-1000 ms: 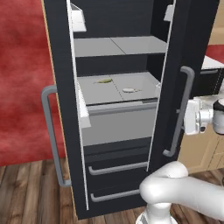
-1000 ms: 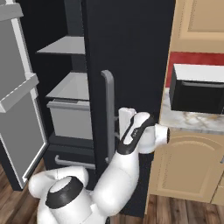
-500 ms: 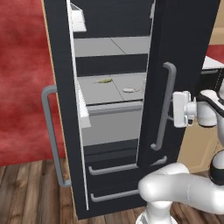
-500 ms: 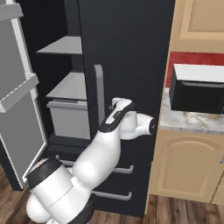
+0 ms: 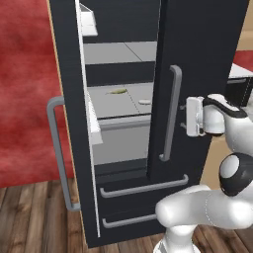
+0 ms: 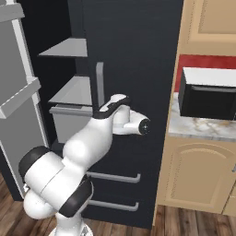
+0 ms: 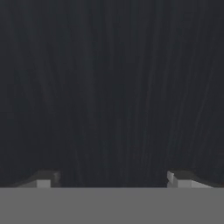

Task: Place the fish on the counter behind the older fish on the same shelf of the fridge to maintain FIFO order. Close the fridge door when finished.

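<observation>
Fish (image 5: 117, 91) first: I see the slender olive one lying on the lower grey shelf (image 5: 111, 101), toward the back. The older fish (image 5: 144, 102), pale and stubby, sits nearer the shelf's front edge and a little toward the hinge side of the right door (image 5: 197, 74). So the new one is behind the old one, which is the order I want. Its long axis runs roughly across the shelf, side to side.

From that shelf outward: the right door stands partly swung in across the opening, its grey bar handle (image 5: 170, 113) upright on the outer face. On the far side of the shelf, the left door (image 5: 66, 99) hangs well open, with its own handle (image 5: 58, 153) facing out.

My gripper (image 5: 190, 116) is outside the fridge (image 6: 133, 55), flat against the right door's outer face, just beside the handle on the side away from the shelf. In the hand view the two fingertips (image 7: 43, 179) stand wide apart with nothing but dark door panel between them, so the jaws are spread and empty, pads toward the door.

That's the relation that matters. Both fish lie beyond the door from my hand, inside. I judge the step in hand is the close: pushing toward the shelf should swing the panel shut. The left door is the farther one and would still need a reach across.
</observation>
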You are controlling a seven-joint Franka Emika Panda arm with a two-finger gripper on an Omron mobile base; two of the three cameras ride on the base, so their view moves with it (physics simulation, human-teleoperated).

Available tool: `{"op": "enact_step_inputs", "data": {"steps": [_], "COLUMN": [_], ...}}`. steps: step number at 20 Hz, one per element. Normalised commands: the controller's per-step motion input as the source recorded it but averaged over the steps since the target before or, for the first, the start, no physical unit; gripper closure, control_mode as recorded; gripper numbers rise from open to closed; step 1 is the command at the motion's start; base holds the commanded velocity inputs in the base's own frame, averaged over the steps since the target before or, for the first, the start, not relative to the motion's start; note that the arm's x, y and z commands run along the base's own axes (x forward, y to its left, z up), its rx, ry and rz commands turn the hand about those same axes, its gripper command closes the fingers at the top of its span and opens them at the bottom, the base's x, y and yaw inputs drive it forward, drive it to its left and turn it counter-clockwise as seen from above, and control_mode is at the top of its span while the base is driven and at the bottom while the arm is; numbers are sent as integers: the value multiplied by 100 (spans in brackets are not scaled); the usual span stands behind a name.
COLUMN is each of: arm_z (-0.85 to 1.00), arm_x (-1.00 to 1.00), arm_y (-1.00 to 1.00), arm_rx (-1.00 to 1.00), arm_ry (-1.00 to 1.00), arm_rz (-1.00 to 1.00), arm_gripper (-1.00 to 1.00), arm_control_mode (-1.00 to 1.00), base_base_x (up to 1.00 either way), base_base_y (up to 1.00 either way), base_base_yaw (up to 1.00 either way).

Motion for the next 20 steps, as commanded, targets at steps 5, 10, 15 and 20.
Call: {"op": "enact_step_inputs", "data": {"steps": [5, 10, 15, 20], "arm_z": [1, 0, 0, 17], "arm_x": [52, 46, 39, -4], "arm_y": [0, 0, 0, -14], "arm_rx": [-1, -1, -1, 0], "arm_ry": [3, 7, 12, 11], "arm_rz": [-25, -23, -21, -12], "arm_gripper": [-100, -100, -100, -100], "arm_control_mode": [-100, -100, -100, -100], "base_base_x": [0, 0, 0, 0], "base_base_y": [0, 0, 0, 0], "base_base_yaw": [0, 0, 0, 0]}}
